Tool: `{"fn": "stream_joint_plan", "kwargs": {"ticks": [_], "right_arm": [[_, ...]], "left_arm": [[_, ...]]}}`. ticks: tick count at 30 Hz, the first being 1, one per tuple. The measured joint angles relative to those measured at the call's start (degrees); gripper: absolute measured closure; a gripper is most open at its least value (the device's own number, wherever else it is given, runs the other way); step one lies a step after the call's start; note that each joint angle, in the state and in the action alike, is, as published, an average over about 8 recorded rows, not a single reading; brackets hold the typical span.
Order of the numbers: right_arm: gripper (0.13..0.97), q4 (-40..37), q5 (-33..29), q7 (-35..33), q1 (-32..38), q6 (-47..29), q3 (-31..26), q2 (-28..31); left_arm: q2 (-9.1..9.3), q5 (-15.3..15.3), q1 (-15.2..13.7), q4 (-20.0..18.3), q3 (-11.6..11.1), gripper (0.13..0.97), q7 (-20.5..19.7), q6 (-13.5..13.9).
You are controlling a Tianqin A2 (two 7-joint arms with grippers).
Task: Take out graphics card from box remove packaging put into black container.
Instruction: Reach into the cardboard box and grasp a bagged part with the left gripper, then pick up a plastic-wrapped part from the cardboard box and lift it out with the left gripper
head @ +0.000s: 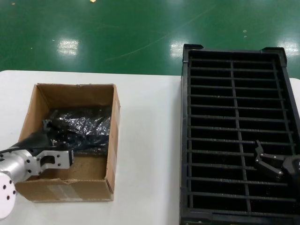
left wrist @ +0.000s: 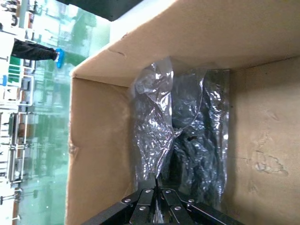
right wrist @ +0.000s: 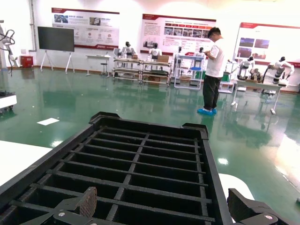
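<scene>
The brown cardboard box (head: 112, 140) stands open on the white table at the left. The crinkled grey-silver packaging (head: 86, 126) lies inside it; in the left wrist view the packaging (left wrist: 187, 126) covers only part of the floor of the box (left wrist: 262, 131). The graphics card is hidden; only a dark mass shows through the bag. My left gripper (head: 50, 125) reaches down into the box, and in the left wrist view it (left wrist: 157, 185) is shut on a thin raised edge of the bag. My right gripper (head: 267, 161) hovers open and empty over the near right part of the black container (head: 185, 131).
The black container (right wrist: 140, 154) stands on the table's right side, its ribbed slots in two columns, with my right gripper (right wrist: 164, 204) above them. White tabletop (head: 150, 140) lies between box and container. Green floor lies beyond the table.
</scene>
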Motion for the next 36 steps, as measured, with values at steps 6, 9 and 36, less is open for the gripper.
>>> {"fn": "stream_joint_plan", "kwargs": {"ticks": [6,9,36], "right_arm": [[0.129,0.0,0.0,0.0,0.0,0.0,0.0,0.0],[0.129,0.0,0.0,0.0,0.0,0.0,0.0,0.0],[0.129,0.0,0.0,0.0,0.0,0.0,0.0,0.0]], "left_arm": [[0.11,0.12,1.03,-1.84,-1.2,0.945,0.51,-0.39],[0.18,0.33,1.6,-2.92,-1.92,0.953,0.91,-0.81],[1.47,-2.19,12.76,-25.8,-13.67,0.957,5.31,-5.59]]}}
